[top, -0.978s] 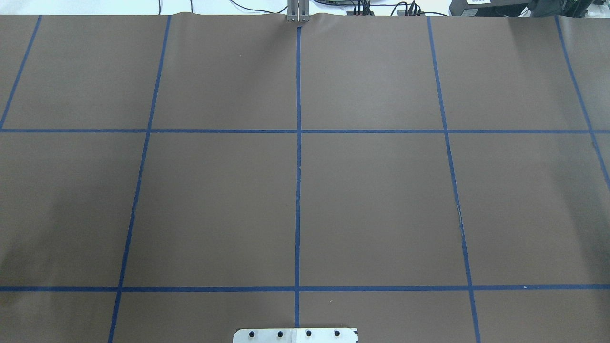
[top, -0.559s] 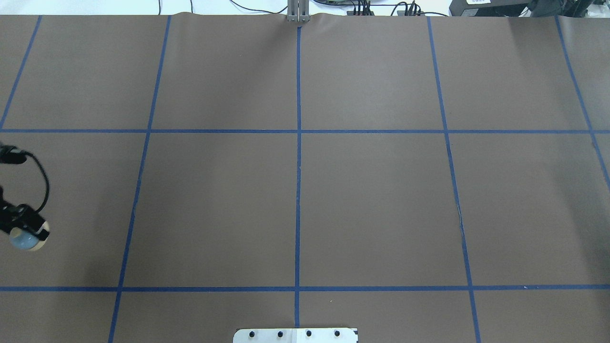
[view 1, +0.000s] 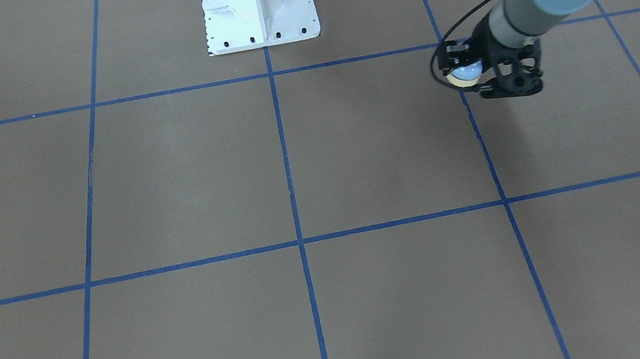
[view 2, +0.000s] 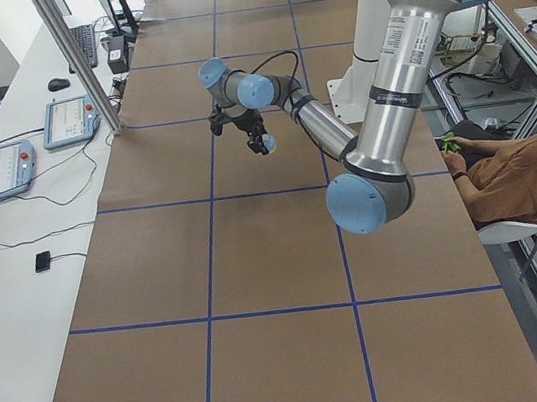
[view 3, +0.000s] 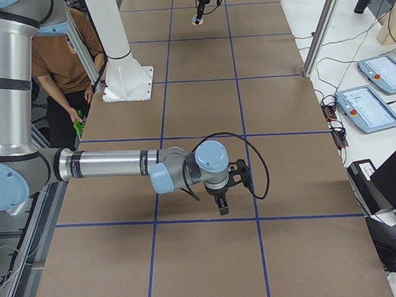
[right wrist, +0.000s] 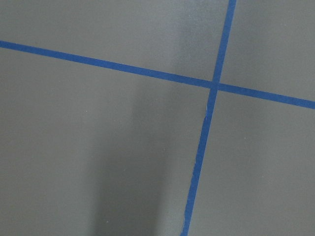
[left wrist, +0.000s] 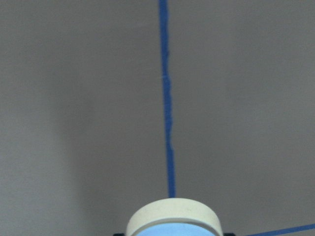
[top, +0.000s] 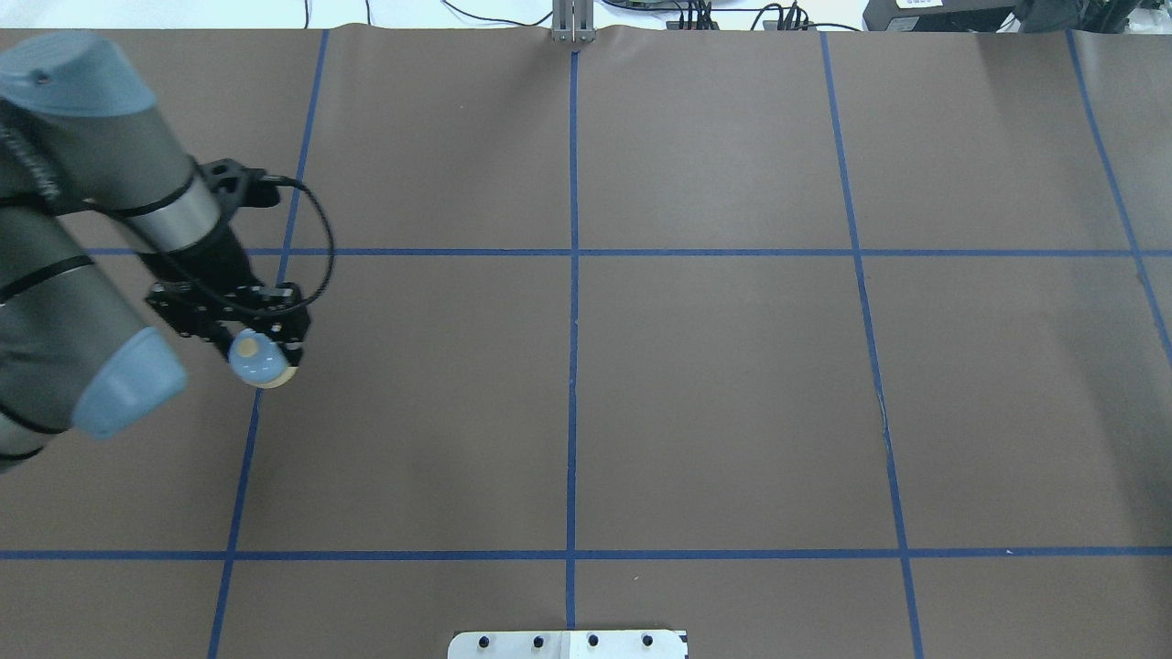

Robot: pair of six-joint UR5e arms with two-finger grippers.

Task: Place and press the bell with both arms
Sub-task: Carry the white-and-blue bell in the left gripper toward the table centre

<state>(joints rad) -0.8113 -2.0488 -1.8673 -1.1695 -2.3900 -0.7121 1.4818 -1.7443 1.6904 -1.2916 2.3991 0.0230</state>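
The left arm (top: 55,320) holds the bell (top: 261,360) above the surface (top: 714,384), over a tape line (top: 240,476), with the left jaws clamped on its dome. That rounded dome could slip in the grip, and a release from too high could tip it over. The right arm (view 3: 114,162) hangs well apart, and I cannot tell whether the right jaws are apart or together. An off-centre press could skid the bell.

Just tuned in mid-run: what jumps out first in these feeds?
The left gripper grips the small light-blue bell above a blue tape line, on the left of the brown table in the overhead view. The right arm shows mainly in the exterior right view, stretched low over the table. I cannot tell whether the right gripper is open.
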